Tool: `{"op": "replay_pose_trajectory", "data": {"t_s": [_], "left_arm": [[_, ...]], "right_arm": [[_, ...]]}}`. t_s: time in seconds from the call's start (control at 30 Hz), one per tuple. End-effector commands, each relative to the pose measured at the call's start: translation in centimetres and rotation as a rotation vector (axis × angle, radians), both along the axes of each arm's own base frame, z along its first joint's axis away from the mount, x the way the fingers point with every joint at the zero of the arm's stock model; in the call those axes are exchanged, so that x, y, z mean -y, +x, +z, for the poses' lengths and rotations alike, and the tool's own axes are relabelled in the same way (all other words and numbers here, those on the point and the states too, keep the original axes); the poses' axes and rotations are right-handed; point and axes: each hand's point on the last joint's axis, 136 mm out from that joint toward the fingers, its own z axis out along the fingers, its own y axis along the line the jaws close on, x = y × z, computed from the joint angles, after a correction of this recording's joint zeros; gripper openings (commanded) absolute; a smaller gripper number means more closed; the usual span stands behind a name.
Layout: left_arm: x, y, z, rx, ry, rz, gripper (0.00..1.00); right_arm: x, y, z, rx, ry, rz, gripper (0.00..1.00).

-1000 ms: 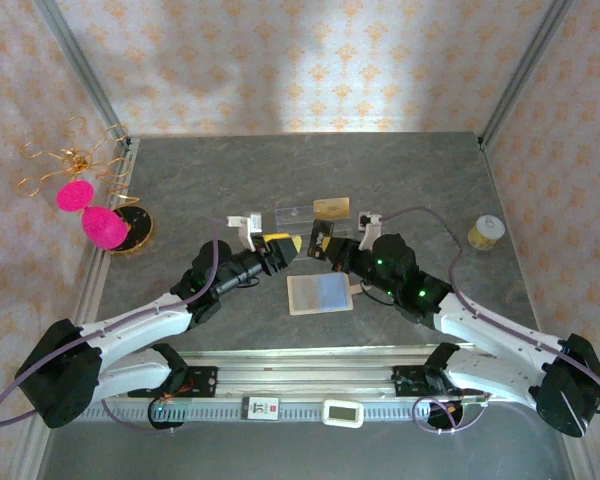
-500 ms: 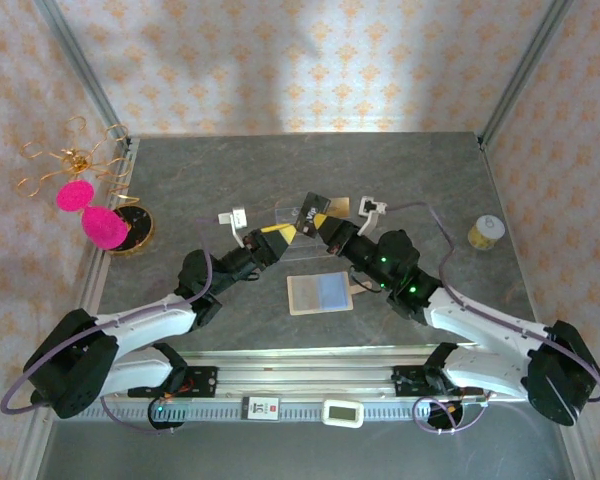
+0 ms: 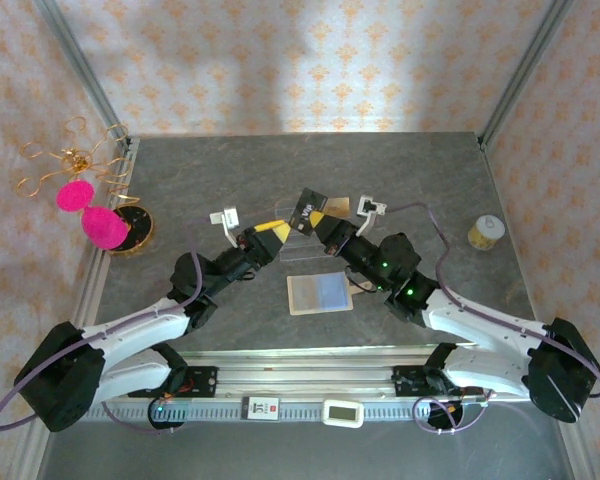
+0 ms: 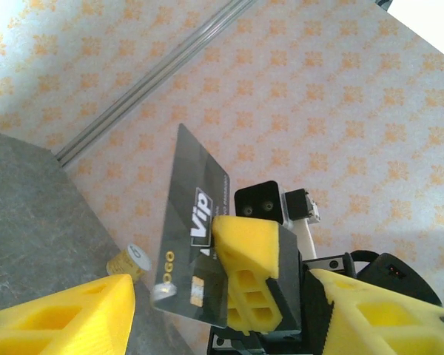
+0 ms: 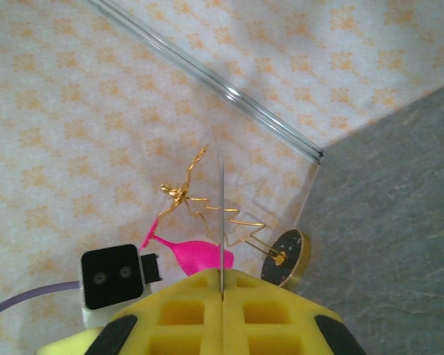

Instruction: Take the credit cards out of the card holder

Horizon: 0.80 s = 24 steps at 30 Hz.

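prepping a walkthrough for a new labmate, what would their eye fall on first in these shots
Most likely the black card marked VIP, pinched in the right arm's yellow fingers above the middle of the table, with the left arm's fingers open close beside it. Next, the bright pink ornaments at the table's left edge. The card holder lies open on the table between the two arms.

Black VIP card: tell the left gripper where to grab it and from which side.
Probably the free chip end of the black card, facing the left gripper; the right gripper is shut on its long side edge. Bring the open left gripper in over the bare chip-end edge, turned so one finger meets each flat face; the card is too thin to squeeze edgewise.
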Motion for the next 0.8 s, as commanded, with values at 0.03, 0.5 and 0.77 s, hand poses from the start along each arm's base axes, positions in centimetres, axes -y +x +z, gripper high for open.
{"op": "replay_pose_trajectory", "data": {"t_s": [0.03, 0.5, 0.77], "left_arm": [[-0.3, 0.0, 0.3, 0.025, -0.007, 0.012, 0.57], [-0.5, -0.6, 1.3, 0.061, -0.015, 0.005, 0.21], [-0.8, 0.4, 0.7, 0.047, 0.090, 0.045, 0.00]], "right_arm": [[-0.8, -0.8, 2.9, 0.088, 0.041, 0.030, 0.00], [-3.8, -0.2, -0.9, -0.008, -0.049, 0.076, 0.00], [-3.1, -0.3, -2.1, -0.018, -0.185, 0.062, 0.17]]}}
